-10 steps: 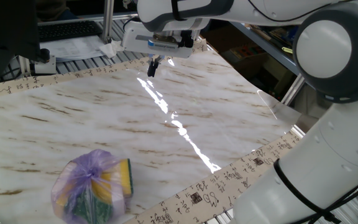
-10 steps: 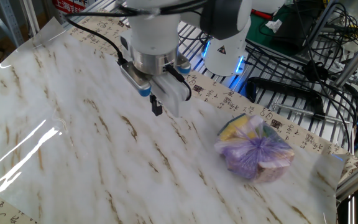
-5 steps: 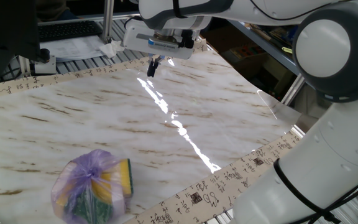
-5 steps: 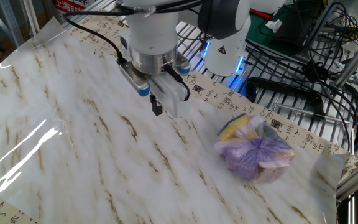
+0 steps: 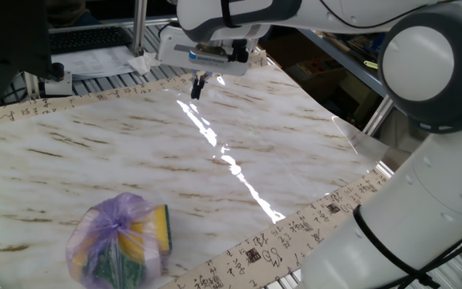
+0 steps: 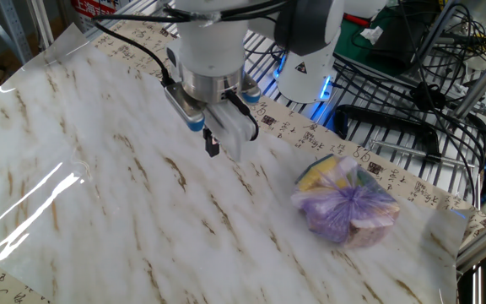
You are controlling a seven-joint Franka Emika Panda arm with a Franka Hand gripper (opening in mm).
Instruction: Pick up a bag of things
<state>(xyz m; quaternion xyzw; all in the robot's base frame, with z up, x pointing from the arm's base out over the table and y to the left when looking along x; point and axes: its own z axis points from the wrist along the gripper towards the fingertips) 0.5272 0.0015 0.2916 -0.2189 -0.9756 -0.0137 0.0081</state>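
The bag of things [image 5: 119,241] is a lumpy pale-purple translucent plastic bag, knotted on top, with yellow and dark green sponge-like items inside. It lies on the marble-patterned table near the front left edge. In the other fixed view the bag [image 6: 346,207] lies at the right, near the table edge. My gripper [image 5: 197,87] hangs above the far side of the table, well away from the bag. Its dark fingers are together and hold nothing. In the other fixed view the gripper [image 6: 213,145] is to the left of the bag, above the table.
The table [image 5: 135,152] has a glossy marble-patterned cover with a border strip of printed characters [image 5: 295,229]. A keyboard [image 5: 87,38] and papers lie beyond the far edge. Cables and a metal wire rack [image 6: 412,110] stand behind the bag's side.
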